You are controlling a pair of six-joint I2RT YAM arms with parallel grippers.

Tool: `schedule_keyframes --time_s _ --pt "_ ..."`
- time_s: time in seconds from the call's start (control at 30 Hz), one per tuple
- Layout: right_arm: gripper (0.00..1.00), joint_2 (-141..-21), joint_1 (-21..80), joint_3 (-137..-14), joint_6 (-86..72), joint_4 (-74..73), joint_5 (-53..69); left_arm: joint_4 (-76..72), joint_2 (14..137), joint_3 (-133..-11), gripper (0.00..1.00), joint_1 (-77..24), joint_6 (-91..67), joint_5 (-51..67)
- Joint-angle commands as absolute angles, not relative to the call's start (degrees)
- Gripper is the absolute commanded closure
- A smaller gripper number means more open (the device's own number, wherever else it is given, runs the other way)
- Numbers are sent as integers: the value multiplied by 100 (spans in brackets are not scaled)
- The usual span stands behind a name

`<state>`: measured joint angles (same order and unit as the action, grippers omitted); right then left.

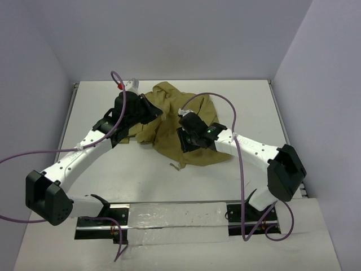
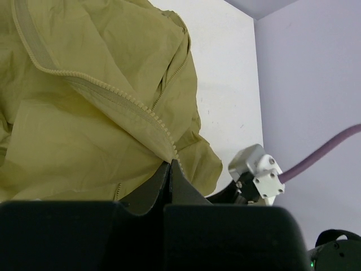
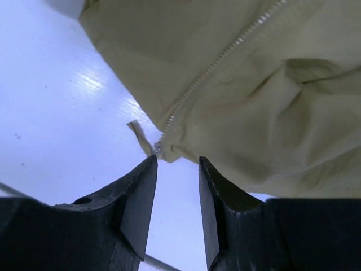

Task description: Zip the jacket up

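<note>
The olive-tan jacket point(image 1: 167, 96) lies crumpled in the middle of the white table. My left gripper point(image 1: 153, 113) is at its left side. In the left wrist view the left gripper point(image 2: 171, 163) is shut on the jacket point(image 2: 84, 124), pinching the toothed zip edge point(image 2: 121, 96) at its lower end. My right gripper point(image 1: 186, 143) hovers over the jacket's near part. In the right wrist view the right gripper point(image 3: 177, 161) is open with nothing between its fingers. Just beyond its tips is the jacket's point(image 3: 271, 96) corner, where the zip's end point(image 3: 159, 148) and a short tab point(image 3: 139, 133) show.
The white table point(image 1: 248, 101) has grey walls behind and on both sides. Purple cables point(image 1: 231, 110) loop over both arms. A metal rail point(image 1: 175, 214) runs along the near edge between the arm bases. The right arm's wrist block point(image 2: 256, 172) shows in the left wrist view.
</note>
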<state>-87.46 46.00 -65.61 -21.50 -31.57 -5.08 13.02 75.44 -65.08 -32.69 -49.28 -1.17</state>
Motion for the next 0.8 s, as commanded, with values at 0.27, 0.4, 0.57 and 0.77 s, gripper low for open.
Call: schedule_keyframes --time_s 0.27,0.4,0.57,0.77 --pt "55 -8183 4753 -5070 -3227 -1655 -503 968 8165 -6676 100 -3629 -4918 -47" --pt "57 -8568 4789 -5216 -3041 -1570 -357 1077 8114 -6738 100 -3621 -4896 -92" --pt "58 -9069 4843 -5435 -2825 -1635 -118 1074 8024 -6732 100 -3623 -4904 -176" --pt "52 -9433 4883 -5587 -2756 -1747 61 1139 8042 -6776 100 -3630 -4896 -193"
